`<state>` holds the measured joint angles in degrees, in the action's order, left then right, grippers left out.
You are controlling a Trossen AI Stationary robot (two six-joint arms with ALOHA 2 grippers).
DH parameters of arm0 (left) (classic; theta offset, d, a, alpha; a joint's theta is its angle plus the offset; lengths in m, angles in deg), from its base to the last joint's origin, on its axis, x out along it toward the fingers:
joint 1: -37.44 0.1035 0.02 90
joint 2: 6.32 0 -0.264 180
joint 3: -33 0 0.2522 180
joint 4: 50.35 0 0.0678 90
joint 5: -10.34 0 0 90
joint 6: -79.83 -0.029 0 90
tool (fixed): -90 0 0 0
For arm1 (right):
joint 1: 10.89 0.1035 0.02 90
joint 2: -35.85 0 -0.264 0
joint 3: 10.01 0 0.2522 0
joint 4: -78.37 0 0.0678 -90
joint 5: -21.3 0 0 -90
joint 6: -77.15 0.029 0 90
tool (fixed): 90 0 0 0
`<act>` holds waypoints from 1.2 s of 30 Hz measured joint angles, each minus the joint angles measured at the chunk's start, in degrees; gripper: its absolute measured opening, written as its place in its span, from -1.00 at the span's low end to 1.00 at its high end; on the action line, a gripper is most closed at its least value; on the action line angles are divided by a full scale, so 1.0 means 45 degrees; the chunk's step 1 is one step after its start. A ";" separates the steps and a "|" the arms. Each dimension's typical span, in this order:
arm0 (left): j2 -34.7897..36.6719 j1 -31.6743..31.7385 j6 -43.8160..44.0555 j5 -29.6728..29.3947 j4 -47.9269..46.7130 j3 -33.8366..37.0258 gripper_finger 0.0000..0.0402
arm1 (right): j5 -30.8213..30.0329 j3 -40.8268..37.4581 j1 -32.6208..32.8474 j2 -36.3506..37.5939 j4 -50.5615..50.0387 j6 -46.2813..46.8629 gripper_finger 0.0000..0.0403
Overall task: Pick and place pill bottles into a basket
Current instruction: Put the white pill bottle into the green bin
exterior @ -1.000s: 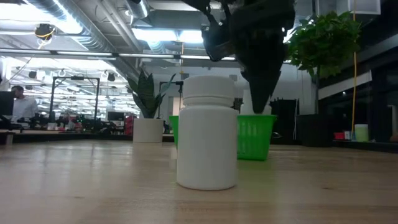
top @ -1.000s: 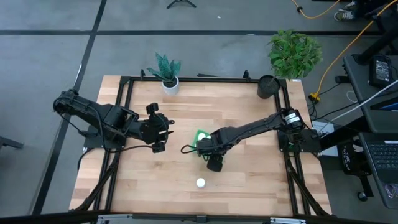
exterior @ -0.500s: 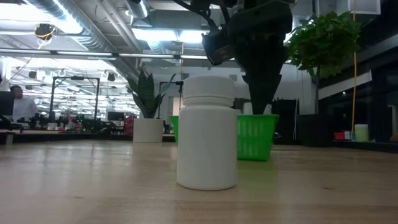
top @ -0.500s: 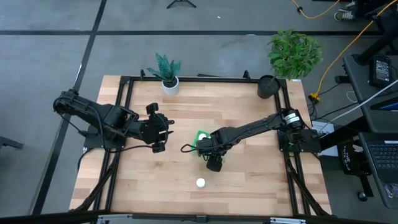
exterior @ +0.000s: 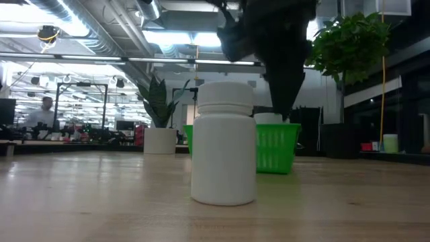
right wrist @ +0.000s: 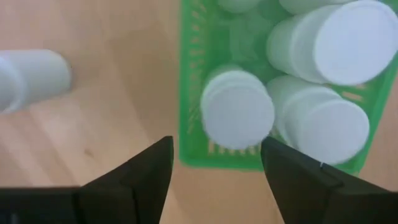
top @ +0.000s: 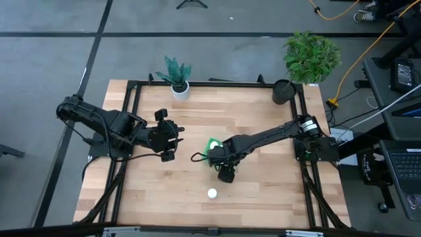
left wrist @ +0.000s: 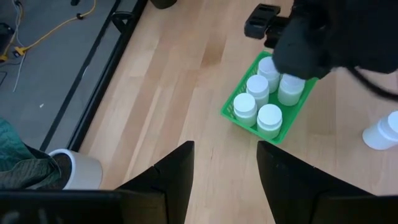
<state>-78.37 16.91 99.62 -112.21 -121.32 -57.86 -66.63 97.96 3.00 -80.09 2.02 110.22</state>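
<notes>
The green tray (top: 210,144) sits mid-table with several white pill bottles (left wrist: 258,87) standing upright in it. My right gripper (right wrist: 214,168) hangs open above the tray's near end, fingers pointing down. One bottle (right wrist: 237,116) stands in the tray below and between the fingers, untouched. In the low view the gripper (exterior: 285,111) shows just above the tray (exterior: 275,148). One more bottle (top: 212,193) stands upright on the table nearer the front edge, and is large in the low view (exterior: 224,142). My left gripper (top: 172,135) waits open, left of the tray.
A white plant pot (top: 180,89) stands at the far edge and a black round pot (top: 283,91) at the far right corner. Bare wood lies around the lone bottle. A person (exterior: 44,111) shows far off in the room behind.
My right gripper has shifted only slightly above the tray's near end. It has let go of one bottle, which has gone down into the tray. The lone bottle and the tray have kept still.
</notes>
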 joint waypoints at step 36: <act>0.1909 -0.1396 0.4331 -0.2298 -0.3423 0.0004 0.15 | 0.0216 0.2925 0.2375 -0.0690 0.1851 -0.2129 0.21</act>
<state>-69.78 10.63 119.11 -122.56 -136.73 -57.84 -65.66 111.12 13.69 -83.20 10.35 100.64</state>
